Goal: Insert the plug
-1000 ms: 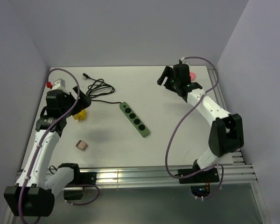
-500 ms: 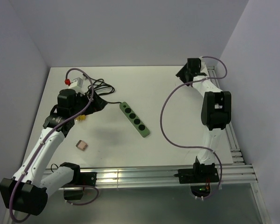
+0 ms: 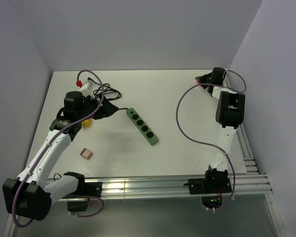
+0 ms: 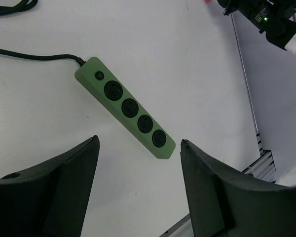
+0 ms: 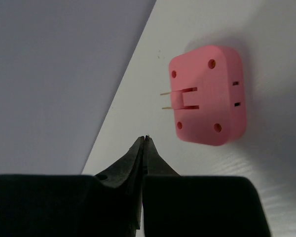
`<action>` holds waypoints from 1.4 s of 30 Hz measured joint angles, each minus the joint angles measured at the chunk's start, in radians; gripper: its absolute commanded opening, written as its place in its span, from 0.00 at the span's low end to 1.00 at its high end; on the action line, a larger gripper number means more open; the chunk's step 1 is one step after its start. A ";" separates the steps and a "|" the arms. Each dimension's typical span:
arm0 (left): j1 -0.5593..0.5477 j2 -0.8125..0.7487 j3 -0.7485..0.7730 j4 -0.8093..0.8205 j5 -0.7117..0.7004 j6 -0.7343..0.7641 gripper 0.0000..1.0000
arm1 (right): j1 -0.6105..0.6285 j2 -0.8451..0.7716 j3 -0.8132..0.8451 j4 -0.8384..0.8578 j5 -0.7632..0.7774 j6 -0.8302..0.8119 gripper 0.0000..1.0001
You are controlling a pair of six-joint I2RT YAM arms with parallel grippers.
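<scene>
A green power strip (image 3: 142, 126) with several round sockets lies diagonally mid-table, also in the left wrist view (image 4: 124, 106). My left gripper (image 3: 103, 109) hovers left of the strip's cable end; its jaws (image 4: 138, 143) stand open and empty above bare table. A pink plug (image 5: 209, 96) with two thin prongs pointing left lies on the table in the far right corner. My right gripper (image 5: 146, 138) is shut with nothing in it, its tip just below and left of the plug, not touching. The right gripper (image 3: 205, 78) covers the plug from above.
The strip's black cable (image 3: 106, 91) coils at the back left. A yellow object (image 3: 86, 122) sits under the left arm and a small brown block (image 3: 86, 153) lies nearer the front. Walls stand close at the back and right; a metal rail (image 3: 246, 148) runs along the right edge.
My left gripper moved right toward the strip and its jaws narrowed. My right arm swung out to the far right corner and its jaws went from open to shut.
</scene>
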 measured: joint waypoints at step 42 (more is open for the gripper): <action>0.000 0.081 0.000 0.060 0.072 0.004 0.70 | -0.064 0.183 0.155 0.050 -0.041 0.179 0.00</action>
